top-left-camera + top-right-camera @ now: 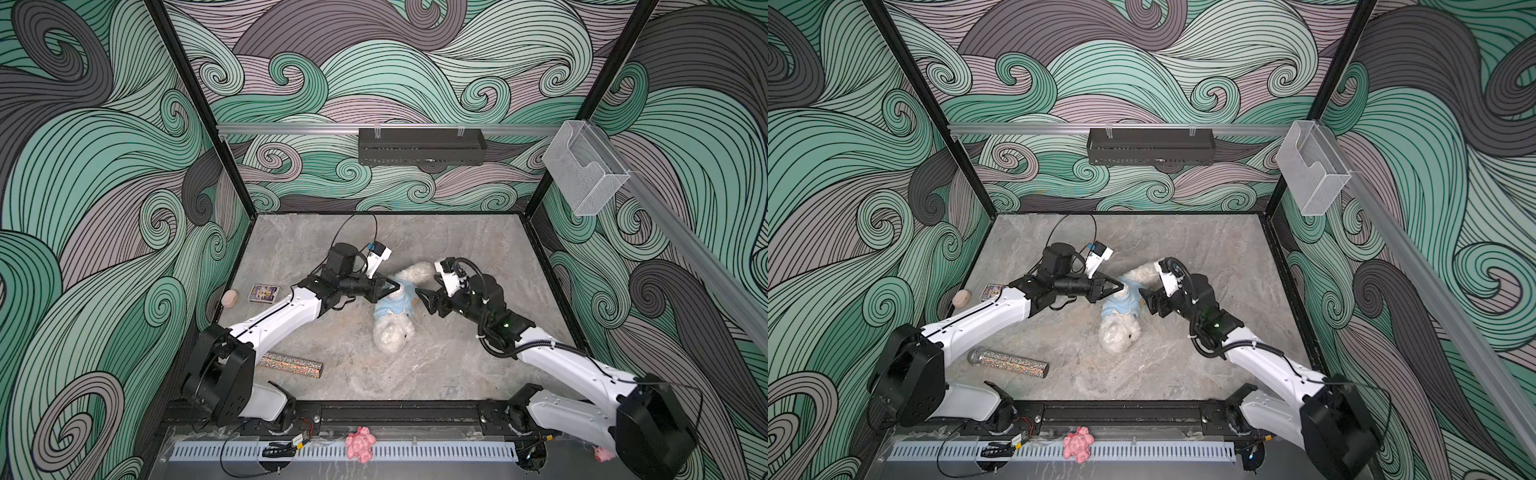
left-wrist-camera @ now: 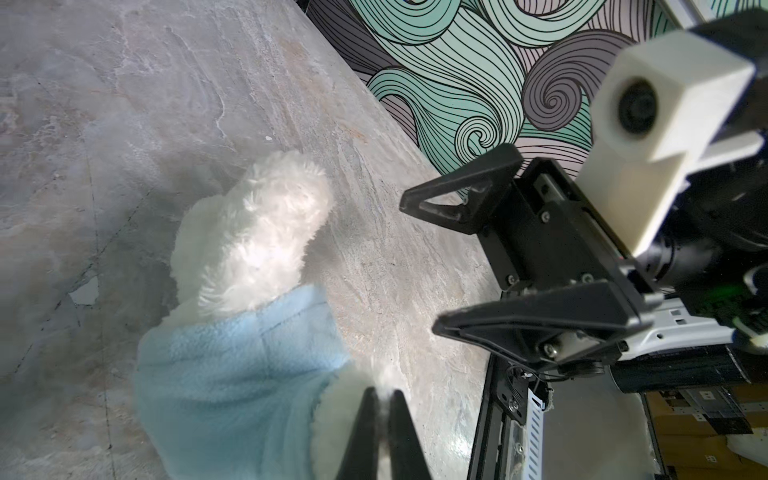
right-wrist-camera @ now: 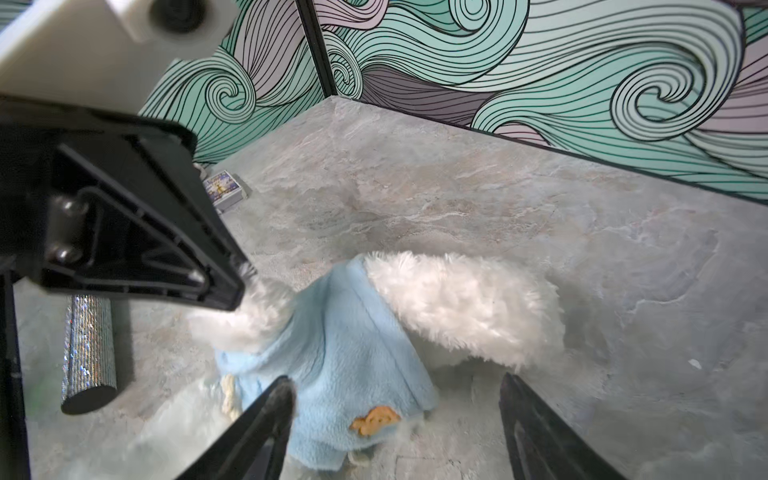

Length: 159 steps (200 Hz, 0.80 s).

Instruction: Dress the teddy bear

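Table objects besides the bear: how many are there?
3: pale ball at the left edge, card box beside it, glittery tube front left. More may be hidden.

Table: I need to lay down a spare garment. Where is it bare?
Bare: the table strip between the teddy bear and the back wall, and the patch between the bear's head, the glitter tube and the front rail. Crowded: the middle, with left gripper and right gripper at the bear.
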Available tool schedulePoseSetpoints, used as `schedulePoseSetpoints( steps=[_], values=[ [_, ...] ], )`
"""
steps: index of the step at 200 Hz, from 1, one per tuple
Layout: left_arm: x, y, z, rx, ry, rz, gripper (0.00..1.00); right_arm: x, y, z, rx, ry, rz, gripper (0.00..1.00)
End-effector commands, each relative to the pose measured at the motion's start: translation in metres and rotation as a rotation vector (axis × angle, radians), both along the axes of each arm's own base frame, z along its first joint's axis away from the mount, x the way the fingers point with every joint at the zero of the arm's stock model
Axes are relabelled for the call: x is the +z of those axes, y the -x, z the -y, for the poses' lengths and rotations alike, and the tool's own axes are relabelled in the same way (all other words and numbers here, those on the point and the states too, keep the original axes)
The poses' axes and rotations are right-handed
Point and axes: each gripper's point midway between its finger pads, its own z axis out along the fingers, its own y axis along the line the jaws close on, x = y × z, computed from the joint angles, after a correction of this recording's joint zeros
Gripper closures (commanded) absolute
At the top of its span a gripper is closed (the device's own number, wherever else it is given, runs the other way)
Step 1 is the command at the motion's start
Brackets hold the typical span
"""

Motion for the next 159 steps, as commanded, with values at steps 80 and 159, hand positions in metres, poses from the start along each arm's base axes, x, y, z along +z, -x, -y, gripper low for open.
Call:
schedulePoseSetpoints(
  steps=[80,159],
  values=[
    [-0.004,-0.017,-0.008,0.065,-0.004,0.003,0.90,-0.054,-0.027,-0.046,0.078,-0.018,-0.238,0.65],
    [0.024,-0.012,-0.010,0.043,0.024,0.104,1.00,-0.073,-0.055,0.008,-0.216,0.046,-0.266,0.97]
  ],
)
